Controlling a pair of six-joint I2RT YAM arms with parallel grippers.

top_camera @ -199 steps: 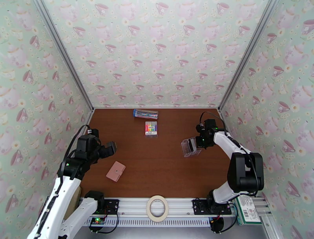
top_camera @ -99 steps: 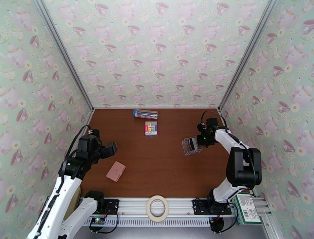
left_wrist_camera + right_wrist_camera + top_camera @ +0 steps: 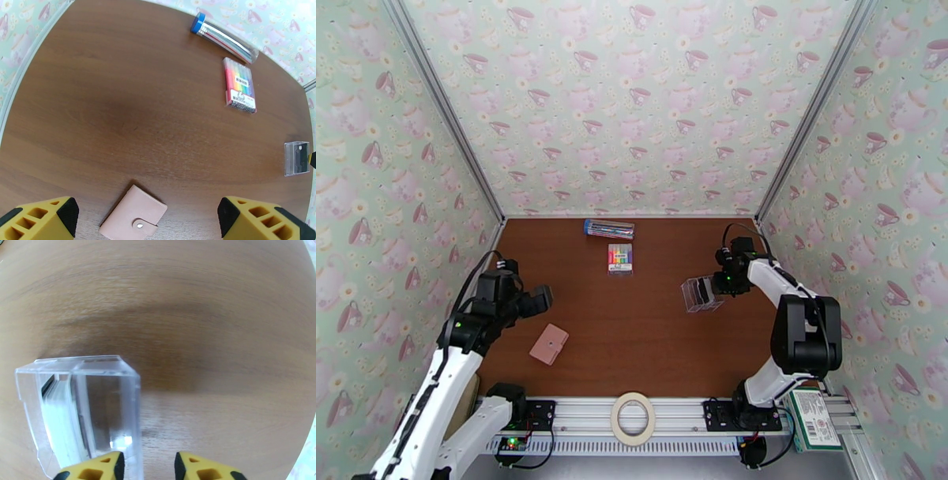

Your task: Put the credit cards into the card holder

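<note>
barely started. remaining: unsnapping card holder (image 3: 133,215), pulling credit cards (image 3: 59,417) from clear case (image 3: 110,398), slotting in. left pincer (image 3: 148,216) spread wide; right pincer (image 3: 149,465) parted, grasping nothing.

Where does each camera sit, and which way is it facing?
Top external: above and behind the arms, looking down on the brown table; both arms and bases show.
Left wrist: on the left arm, facing forward across the table past the pink card holder; open left hand at the bottom.
Right wrist: low, close on the clear box holding the credit cards; right hand at the bottom.
Shared: the box lies in all three.
</note>
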